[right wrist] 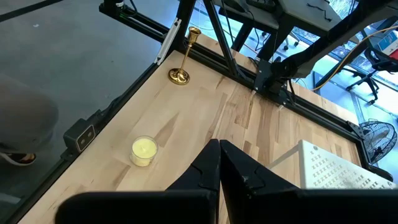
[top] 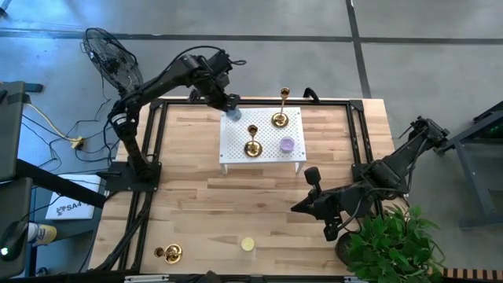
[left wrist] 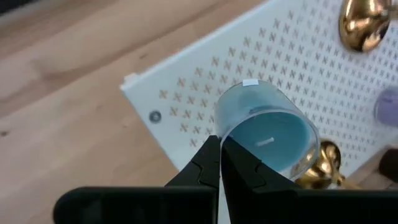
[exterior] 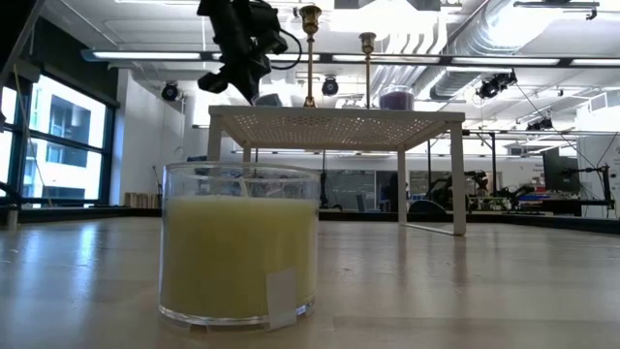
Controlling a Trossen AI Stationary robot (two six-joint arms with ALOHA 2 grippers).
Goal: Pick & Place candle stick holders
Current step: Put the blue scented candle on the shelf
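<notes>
Left gripper (top: 231, 106) above white perforated stand (top: 236, 149), jaws pinched on rim of blue candle jar (left wrist: 268, 132). Two candle stick holders (top: 252, 141) just beyond it on stand; third holder (top: 168, 252) far off at table edge. Right gripper (top: 297, 208) closed, empty, waiting. Probable next step: set jar down, then fetch third holder.

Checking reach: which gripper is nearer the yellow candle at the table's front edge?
Right. The right gripper sits just to the yellow candle's far right; the left gripper is across the table, over the white rack's back corner.
</notes>
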